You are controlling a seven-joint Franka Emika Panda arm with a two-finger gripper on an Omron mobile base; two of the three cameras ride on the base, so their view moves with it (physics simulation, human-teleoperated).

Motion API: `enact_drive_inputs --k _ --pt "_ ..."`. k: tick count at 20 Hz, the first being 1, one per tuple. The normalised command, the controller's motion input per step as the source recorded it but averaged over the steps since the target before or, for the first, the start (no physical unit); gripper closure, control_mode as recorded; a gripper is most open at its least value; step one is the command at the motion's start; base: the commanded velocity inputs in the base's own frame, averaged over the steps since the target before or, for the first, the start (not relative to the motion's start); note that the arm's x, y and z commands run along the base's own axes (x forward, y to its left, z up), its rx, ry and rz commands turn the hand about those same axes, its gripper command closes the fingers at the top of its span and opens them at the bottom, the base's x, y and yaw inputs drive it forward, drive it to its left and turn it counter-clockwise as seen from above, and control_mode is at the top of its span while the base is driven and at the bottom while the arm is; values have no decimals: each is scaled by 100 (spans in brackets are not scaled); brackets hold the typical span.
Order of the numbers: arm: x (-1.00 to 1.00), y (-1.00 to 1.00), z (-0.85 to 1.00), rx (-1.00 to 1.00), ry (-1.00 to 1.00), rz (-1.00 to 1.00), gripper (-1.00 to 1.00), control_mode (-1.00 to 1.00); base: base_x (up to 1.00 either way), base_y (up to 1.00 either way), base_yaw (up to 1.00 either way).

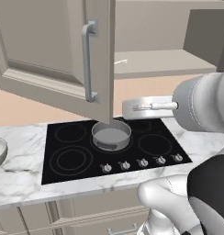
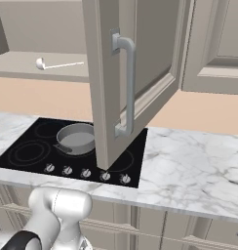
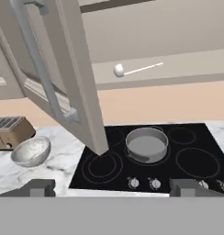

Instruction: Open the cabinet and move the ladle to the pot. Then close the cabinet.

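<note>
Marble surface [image 1: 22,176] with black cooktop [image 1: 77,158] set in, peach wall behind, grey-beige units above and below.

Ladle [image 3: 132,70] on the open cabinet's shelf [image 2: 23,66], bowl end toward the left door side, thin handle lying along the shelf; nothing touching it. One ladle counted.

Cabinet [image 2: 208,44] doors [image 2: 109,93] swung wide out over the cooktop, vertical bar handles [image 2: 126,85] facing the base. Two doors open; a third, shut, beside them in the right base view.

Pot [image 3: 147,144] upright on the middle burner, looks empty, below the shelf and partly under the left door's lower corner. One pot. Five burners, five knobs [image 1: 142,162] along the front edge.

Off the cooktop: one rounded bowl [image 3: 31,151] and one toaster [image 3: 10,128], both on the marble, well apart from the pot.

Gripper [image 3: 111,188] held back from the cabinet, looking over cooktop and shelf; jaws spread wide, empty, only the two dark tips low in the hand view.

Step judged: opening done, ladle not yet fetched. Next move calls for reaching up past the doors' free edges to the shelf, coming down over the thin handle and pinching across it, then lifting clear of the shelf lip before lowering to the pot. Door edge the likely snag on the way in.
</note>
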Motion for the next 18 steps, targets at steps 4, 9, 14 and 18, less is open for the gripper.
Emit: enact_drive_inputs --k 4,9,14,18 --pt "16 -89 5 24 0 1 -100 -100 0 0 0" --pt "33 -73 0 27 0 3 -100 -100 0 0 0" --pt "51 -21 0 19 0 5 -100 -100 0 0 0" --pt "76 0 -1 12 0 2 -100 -100 0 0 0"
